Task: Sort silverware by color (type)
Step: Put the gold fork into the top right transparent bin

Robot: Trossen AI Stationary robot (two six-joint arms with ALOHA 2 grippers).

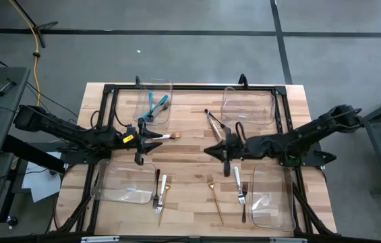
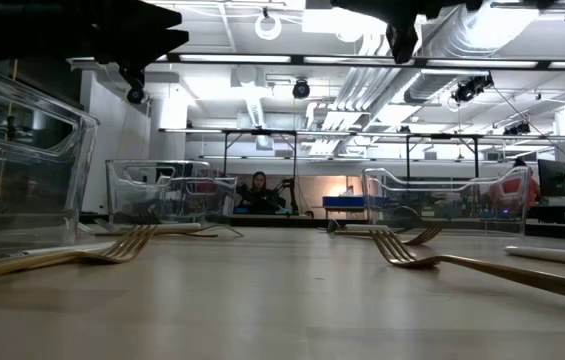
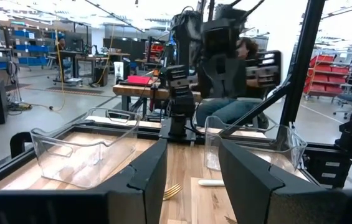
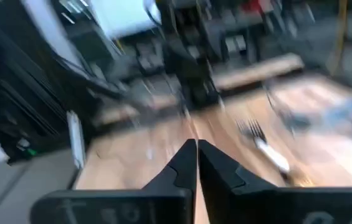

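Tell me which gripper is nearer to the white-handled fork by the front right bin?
Right. The right gripper hovers just behind the white-handled fork; the left gripper is across the table, far to its left.

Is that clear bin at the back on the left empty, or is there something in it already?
Not empty. The high view shows teal-handled utensils lying inside the clear bin at the table's far left.

Blurred white-handled fork (image 4: 264, 146)
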